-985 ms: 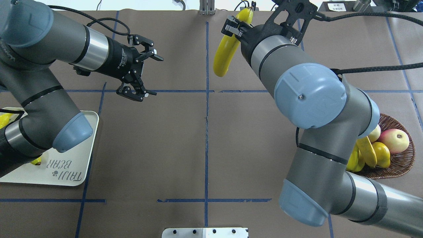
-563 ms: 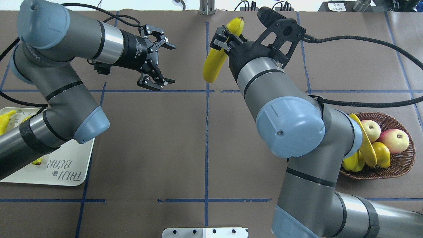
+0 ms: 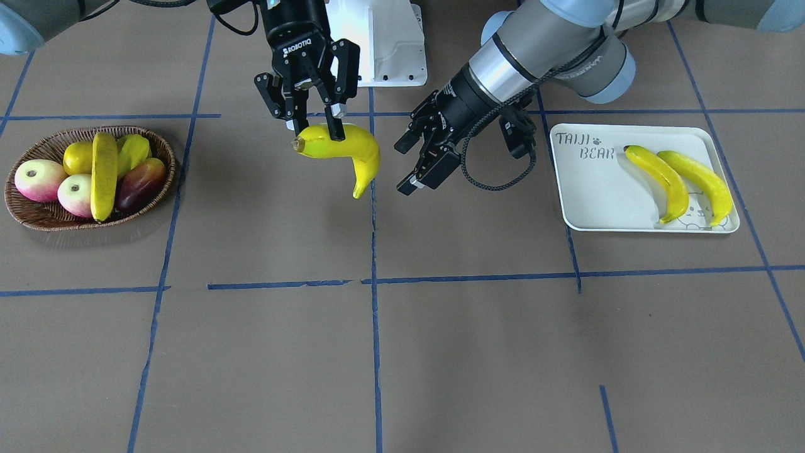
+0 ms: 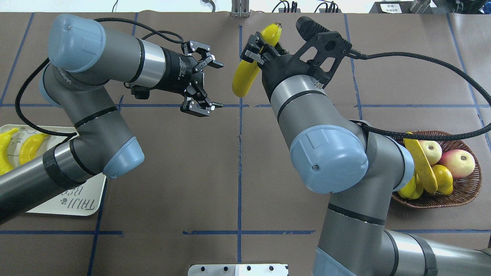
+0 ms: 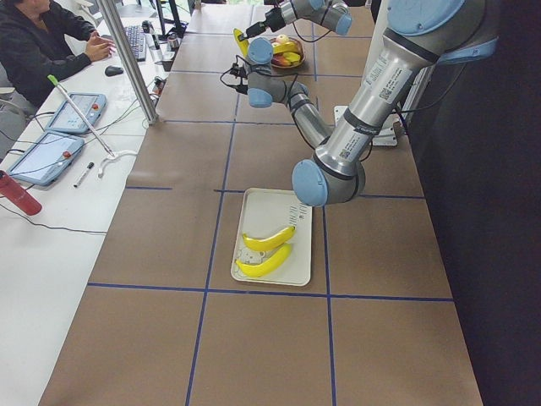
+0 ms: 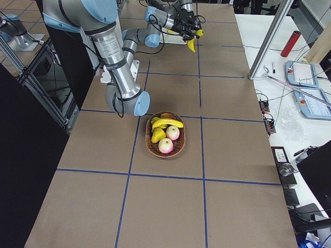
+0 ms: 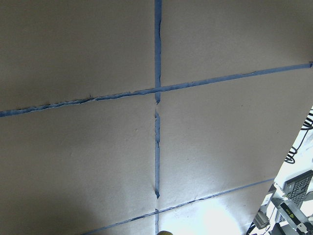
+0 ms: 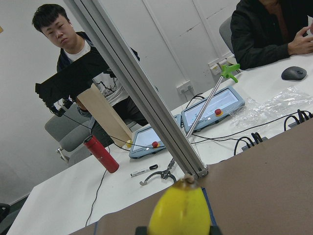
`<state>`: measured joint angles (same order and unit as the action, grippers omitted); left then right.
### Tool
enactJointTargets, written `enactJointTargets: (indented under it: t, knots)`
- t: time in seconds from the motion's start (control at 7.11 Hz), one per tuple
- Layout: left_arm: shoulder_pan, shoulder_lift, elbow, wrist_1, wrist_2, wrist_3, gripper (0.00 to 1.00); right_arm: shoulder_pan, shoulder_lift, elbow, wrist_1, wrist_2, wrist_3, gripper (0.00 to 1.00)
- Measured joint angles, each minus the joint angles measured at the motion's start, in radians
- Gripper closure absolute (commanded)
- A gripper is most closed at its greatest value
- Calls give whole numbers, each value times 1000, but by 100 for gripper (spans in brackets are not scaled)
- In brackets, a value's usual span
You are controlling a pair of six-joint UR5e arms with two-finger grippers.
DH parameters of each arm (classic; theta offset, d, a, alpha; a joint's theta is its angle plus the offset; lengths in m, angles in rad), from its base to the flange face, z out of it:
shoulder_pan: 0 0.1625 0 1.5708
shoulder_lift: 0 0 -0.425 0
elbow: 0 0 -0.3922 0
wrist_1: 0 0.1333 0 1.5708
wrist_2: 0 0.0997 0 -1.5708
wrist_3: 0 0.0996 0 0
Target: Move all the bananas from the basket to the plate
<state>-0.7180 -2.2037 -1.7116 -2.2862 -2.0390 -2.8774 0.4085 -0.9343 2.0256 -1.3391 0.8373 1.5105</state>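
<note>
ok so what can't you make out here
Overhead view: the left arm covers most of the plate and parts of its two bananas.
Overhead view: the right arm hides one end of the basket.
Right wrist view: the held banana is blurred, cut by the bottom edge.
Left wrist view: mostly table; the left gripper is out of frame.

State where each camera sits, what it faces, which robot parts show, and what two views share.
Front-facing: across the table, facing the robot; right gripper holds a banana, left gripper open.
Overhead: behind the robot, looking down; both arms.
Exterior left: table end by the plate; left arm nearest.
Exterior right: end by the wicker basket; right arm nearest.
Left wrist: down onto the taped table; no robot.
Right wrist: past the banana toward seated people; no arm.
Shared: overhead and front-facing show both grippers.
</note>
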Motion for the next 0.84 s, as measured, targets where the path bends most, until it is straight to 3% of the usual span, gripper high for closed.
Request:
enactJointTargets:
  t: [0.84]
  knots:
    - [51, -65, 29, -1, 56, -44, 0, -3, 1, -9, -1, -11, 0, 100]
